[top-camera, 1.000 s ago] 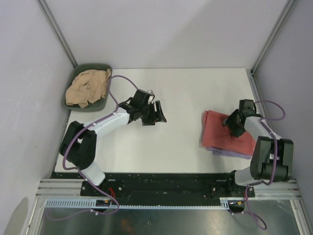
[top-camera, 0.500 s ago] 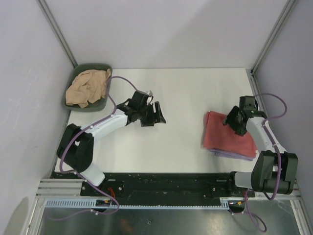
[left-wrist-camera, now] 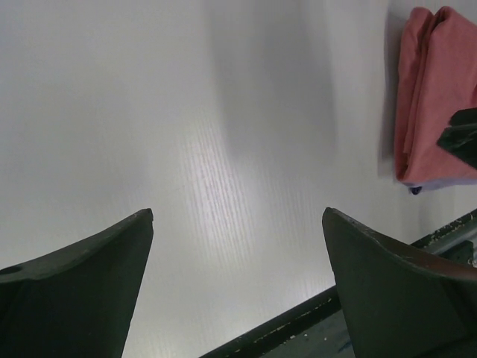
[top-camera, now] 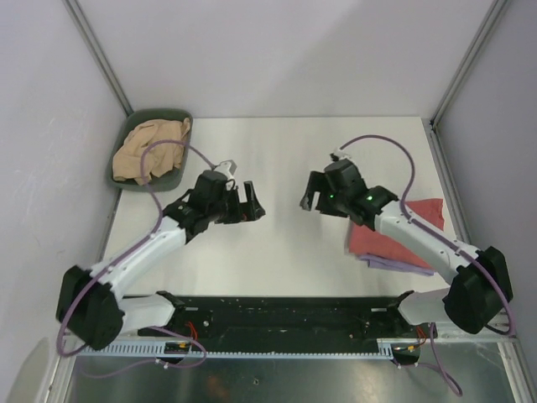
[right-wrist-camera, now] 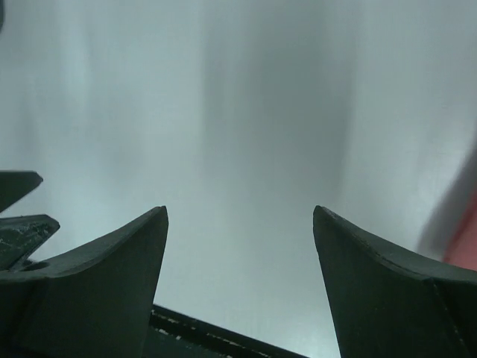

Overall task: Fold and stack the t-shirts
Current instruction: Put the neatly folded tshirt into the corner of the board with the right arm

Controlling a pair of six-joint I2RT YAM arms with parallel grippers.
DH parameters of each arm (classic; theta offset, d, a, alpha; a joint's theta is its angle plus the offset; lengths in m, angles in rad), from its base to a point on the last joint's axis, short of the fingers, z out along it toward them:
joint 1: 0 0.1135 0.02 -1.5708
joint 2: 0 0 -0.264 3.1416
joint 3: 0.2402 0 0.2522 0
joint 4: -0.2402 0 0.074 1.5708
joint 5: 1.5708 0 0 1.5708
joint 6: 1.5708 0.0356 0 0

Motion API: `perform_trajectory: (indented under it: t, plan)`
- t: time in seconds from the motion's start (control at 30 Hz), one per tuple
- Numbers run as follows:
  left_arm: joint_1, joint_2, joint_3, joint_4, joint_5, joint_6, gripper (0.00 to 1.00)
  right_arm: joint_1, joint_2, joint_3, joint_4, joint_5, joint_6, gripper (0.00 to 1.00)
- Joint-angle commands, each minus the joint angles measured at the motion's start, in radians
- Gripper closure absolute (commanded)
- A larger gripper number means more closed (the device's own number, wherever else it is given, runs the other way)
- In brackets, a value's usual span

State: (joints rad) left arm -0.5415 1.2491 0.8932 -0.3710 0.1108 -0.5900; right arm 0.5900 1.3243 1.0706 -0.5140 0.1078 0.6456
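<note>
Left claw (left-wrist-camera: 238, 216) and right claw (right-wrist-camera: 238, 215) gape empty; salmon-red tee (top-camera: 369, 240) hides most of lavender tee (top-camera: 394, 264)

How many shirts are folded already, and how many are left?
Two look done: the red t-shirt lies folded on the lavender t-shirt. Nothing is in hand; the left gripper and right gripper hang open. Left: the tan t-shirt, crumpled in the green bin.

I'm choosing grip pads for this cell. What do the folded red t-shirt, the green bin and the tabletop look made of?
Salmon-red t-shirt: soft matte knit, likely cotton; rounded, limp fold edges.
Green bin: probably moulded plastic, dull; smooth, even rim.
Table: white sheet, faint fine ribbing and soft sheen, perhaps corrugated plastic; uncertain.
</note>
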Motion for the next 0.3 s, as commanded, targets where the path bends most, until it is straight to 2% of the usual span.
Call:
perform_trajectory:
  t: [0.0,0.27]
  plan:
    - [0.005,-0.152,-0.067,-0.015,-0.146,0.053,0.01,0.085,0.040,0.022,0.133,0.018,0.054,0.17]
    - [0.009,-0.231,-0.104,-0.036,-0.187,0.060,0.01,0.099,0.055,0.022,0.169,0.019,0.047,0.16]
